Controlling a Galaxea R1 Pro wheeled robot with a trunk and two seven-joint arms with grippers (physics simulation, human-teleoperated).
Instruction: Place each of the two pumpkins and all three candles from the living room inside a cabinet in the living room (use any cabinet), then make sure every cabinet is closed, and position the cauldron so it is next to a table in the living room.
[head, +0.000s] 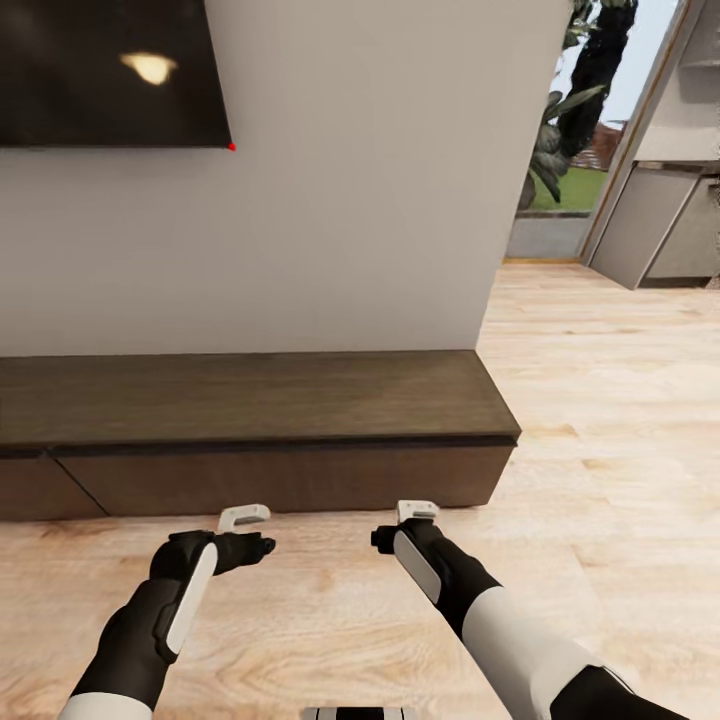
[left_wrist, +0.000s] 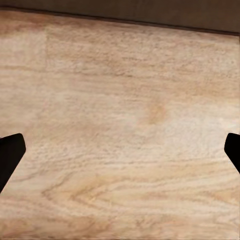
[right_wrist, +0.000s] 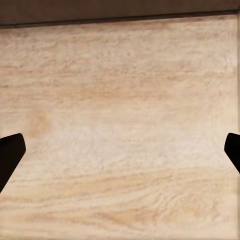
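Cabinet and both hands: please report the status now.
Left hand open, empty; right hand open, empty, both low over wood floor. Cabinet ahead, drawer fronts shut, top bare. Nothing between hands and cabinet.

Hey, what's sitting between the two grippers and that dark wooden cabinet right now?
Just bare wood floor separates the left gripper and right gripper from the cabinet, as the head view shows.

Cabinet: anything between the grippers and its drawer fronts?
Nothing visible. Bare wooden floor lies between the left gripper, the right gripper and the cabinet. Both grippers are empty, fingers spread wide, and the drawer fronts look closed.
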